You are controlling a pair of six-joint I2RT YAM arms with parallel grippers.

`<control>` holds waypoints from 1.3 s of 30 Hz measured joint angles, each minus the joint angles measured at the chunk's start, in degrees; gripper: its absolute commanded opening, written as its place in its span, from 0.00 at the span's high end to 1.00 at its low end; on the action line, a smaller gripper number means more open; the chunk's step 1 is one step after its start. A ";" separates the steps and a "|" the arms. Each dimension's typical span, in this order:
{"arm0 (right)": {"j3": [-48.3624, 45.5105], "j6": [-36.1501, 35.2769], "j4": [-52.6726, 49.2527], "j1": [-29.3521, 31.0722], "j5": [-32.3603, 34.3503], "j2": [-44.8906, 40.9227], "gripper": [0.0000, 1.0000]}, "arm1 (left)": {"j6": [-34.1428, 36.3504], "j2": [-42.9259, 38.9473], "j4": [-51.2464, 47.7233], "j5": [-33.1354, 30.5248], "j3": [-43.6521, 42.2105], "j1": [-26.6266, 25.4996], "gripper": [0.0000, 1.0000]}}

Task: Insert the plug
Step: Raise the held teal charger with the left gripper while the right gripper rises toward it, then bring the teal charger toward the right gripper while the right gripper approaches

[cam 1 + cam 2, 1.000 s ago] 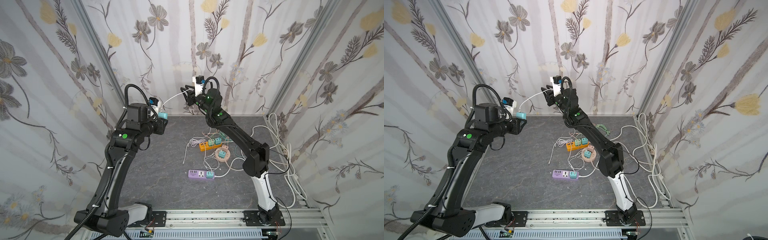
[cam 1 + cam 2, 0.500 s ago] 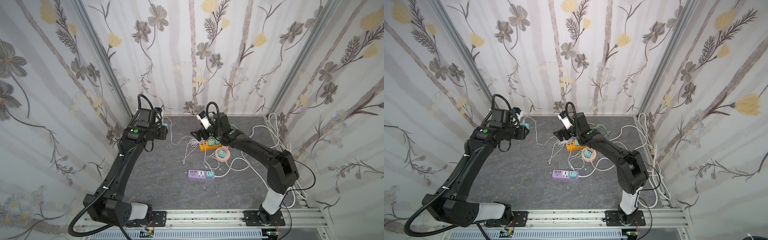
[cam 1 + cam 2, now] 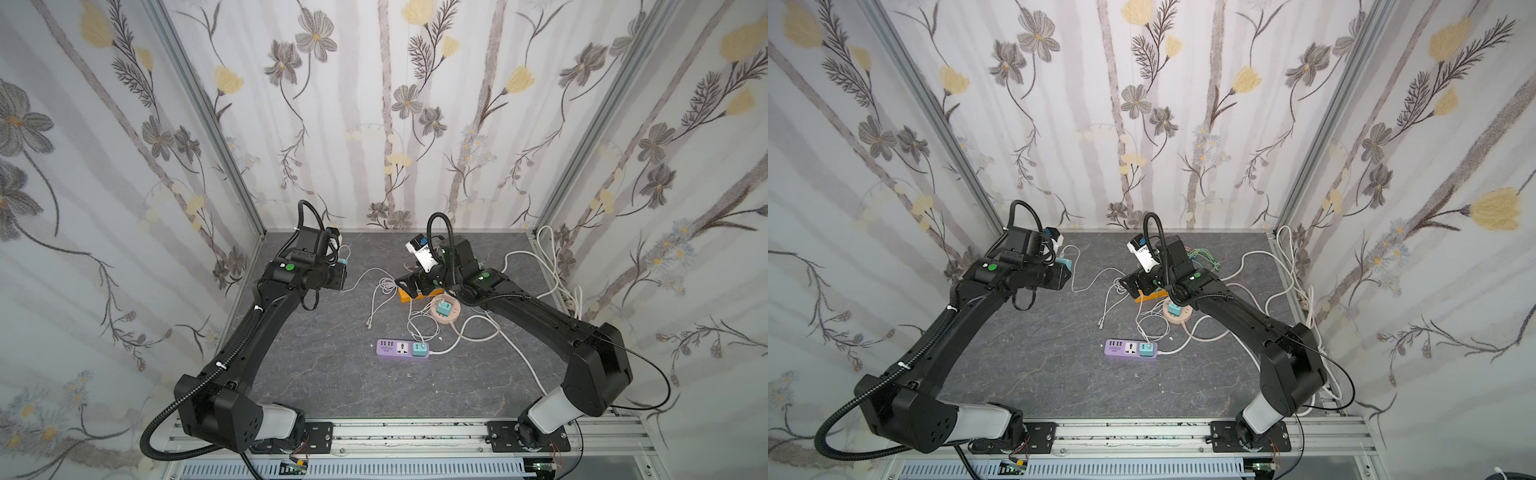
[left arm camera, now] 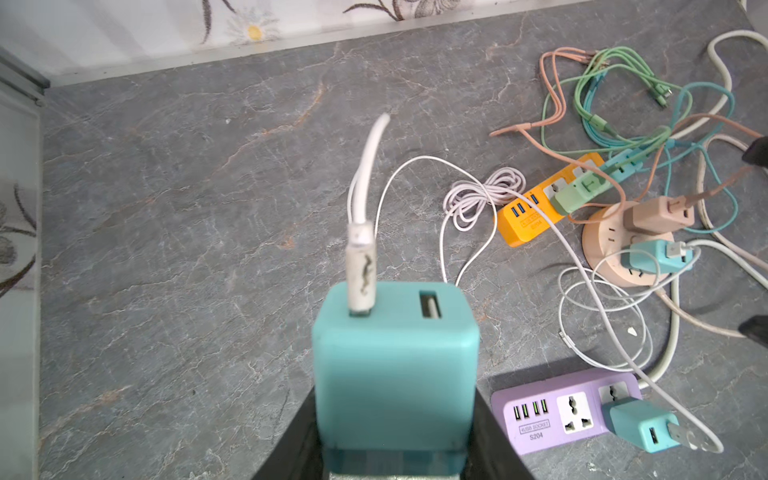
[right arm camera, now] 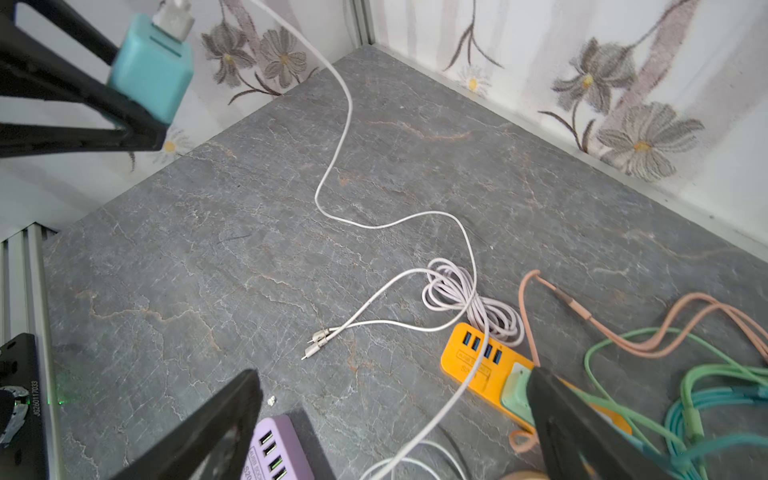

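Note:
My left gripper (image 4: 395,432) is shut on a teal charger block (image 4: 395,361), held off the floor near the back left corner. A white USB plug (image 4: 361,266) sits in one of the block's two ports; the other port is empty. Its white cable (image 5: 332,166) drops to the floor and runs toward the strips. In both top views the block (image 3: 343,262) (image 3: 1065,262) shows at the left gripper's tip. My right gripper (image 5: 392,374) is open and empty, low over the end of the orange power strip (image 5: 478,361).
A purple power strip (image 3: 392,348) with a teal charger lies at mid floor. A round pink socket (image 3: 446,311) with chargers is beside the orange strip (image 3: 405,296). Green, teal and pink cables (image 4: 615,104) tangle at the back right. Thick white cords (image 3: 552,266) run along the right wall.
Both arms came down from high up. The right gripper opened, left the white cable and dropped toward the orange strip. The left gripper kept the teal block and lowered it.

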 measured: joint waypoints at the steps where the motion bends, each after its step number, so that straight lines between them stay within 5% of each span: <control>1: -0.68 0.96 -0.57 -0.02 0.70 -1.07 0.01 | 0.63 0.00 0.72 -0.35 -0.46 -1.01 1.00; 13: -10.40 12.59 -5.27 -2.56 3.89 -14.99 0.01 | 7.43 0.92 9.38 -2.25 -5.38 -9.97 1.00; 30: -15.06 26.40 -4.66 -7.04 -20.11 -18.64 0.01 | 23.80 0.22 19.85 6.69 -9.84 -16.02 1.00; 39: -15.06 32.65 -1.42 -6.82 -25.22 -16.39 0.01 | 33.66 -4.96 25.42 8.92 -16.96 -17.92 1.00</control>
